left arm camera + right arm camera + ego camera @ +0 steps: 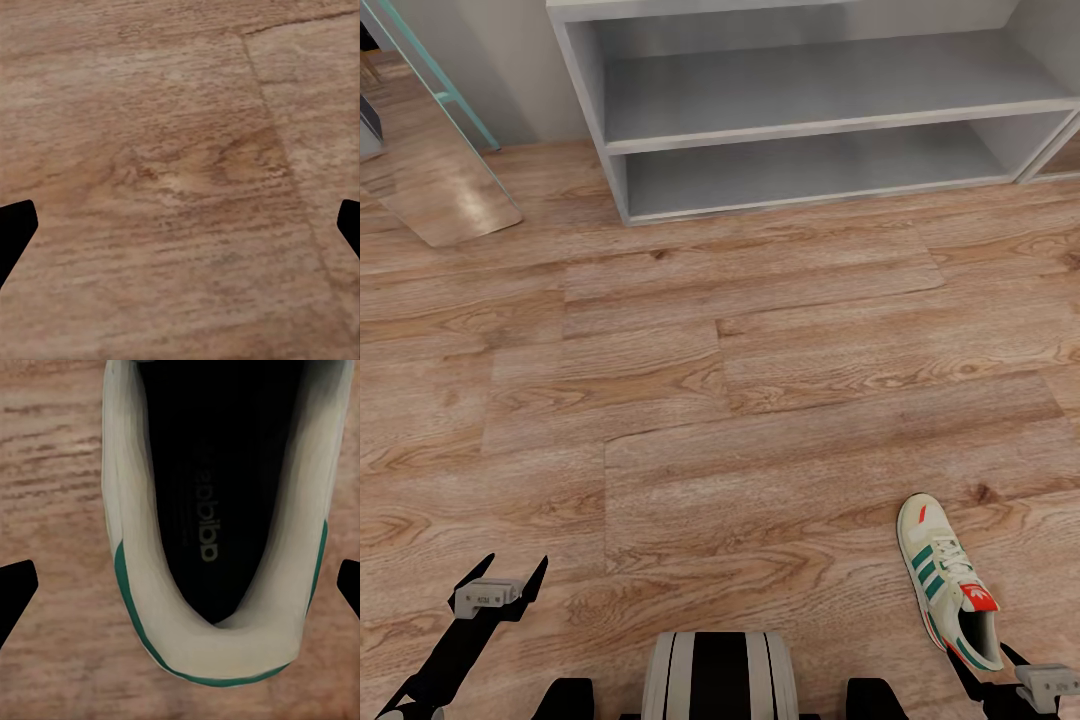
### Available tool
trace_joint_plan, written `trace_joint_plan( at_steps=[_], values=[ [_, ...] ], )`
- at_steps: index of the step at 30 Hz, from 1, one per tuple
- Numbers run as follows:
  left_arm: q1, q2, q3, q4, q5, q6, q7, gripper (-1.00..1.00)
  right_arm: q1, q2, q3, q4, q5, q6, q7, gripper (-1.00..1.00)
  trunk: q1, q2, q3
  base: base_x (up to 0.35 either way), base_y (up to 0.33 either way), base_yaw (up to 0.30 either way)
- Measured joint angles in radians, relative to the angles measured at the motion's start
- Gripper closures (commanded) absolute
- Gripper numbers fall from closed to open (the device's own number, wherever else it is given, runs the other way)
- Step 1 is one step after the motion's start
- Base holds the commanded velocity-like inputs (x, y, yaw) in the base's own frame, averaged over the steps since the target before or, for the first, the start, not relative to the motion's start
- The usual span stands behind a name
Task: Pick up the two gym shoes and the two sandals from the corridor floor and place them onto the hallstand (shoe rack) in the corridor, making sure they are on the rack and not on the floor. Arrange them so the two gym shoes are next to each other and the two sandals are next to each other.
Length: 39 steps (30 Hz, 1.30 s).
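One gym shoe (948,583), cream-white with green stripes and a red-orange tongue label, lies on the corridor floor (760,400) at the lower right, toe pointing away from me. My right gripper (180,585) hovers open over its heel opening (217,495), one fingertip (15,585) out to each side of the shoe and not touching it. My left gripper (513,565) hangs open over bare floor at the lower left. The hallstand (810,125) stands at the far side with both open shelves bare. The sandals are out of view.
A leaning mirror (440,170) with a teal frame stands left of the hallstand. My own base (720,675) fills the bottom centre. Wide wood floor lies between me and the rack.
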Motion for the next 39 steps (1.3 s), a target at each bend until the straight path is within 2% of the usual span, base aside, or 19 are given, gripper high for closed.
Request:
trace_joint_plan(
  at_steps=[9,10,39],
  values=[
    [0.0,0.0,0.0,0.0,0.0,0.0,0.0,-1.0,0.0,0.0,0.0,0.0,0.0,0.0,0.0,-1.0,0.0,0.0,0.0,0.0,0.0,0.0],
    [0.0,0.0,0.0,0.0,0.0,0.0,0.0,-1.0,-0.001,0.0,0.0,0.0,0.0,0.0,0.0,1.0,0.0,0.0,0.0,0.0,0.0,0.0],
    [0.0,0.001,0.0,-0.001,-0.001,0.0,0.0,-1.0,-0.001,0.0,-0.003,-0.003,-0.002,-0.001,-0.001,1.0,0.0,0.0,0.0,0.0,0.0,0.0]
  ],
)
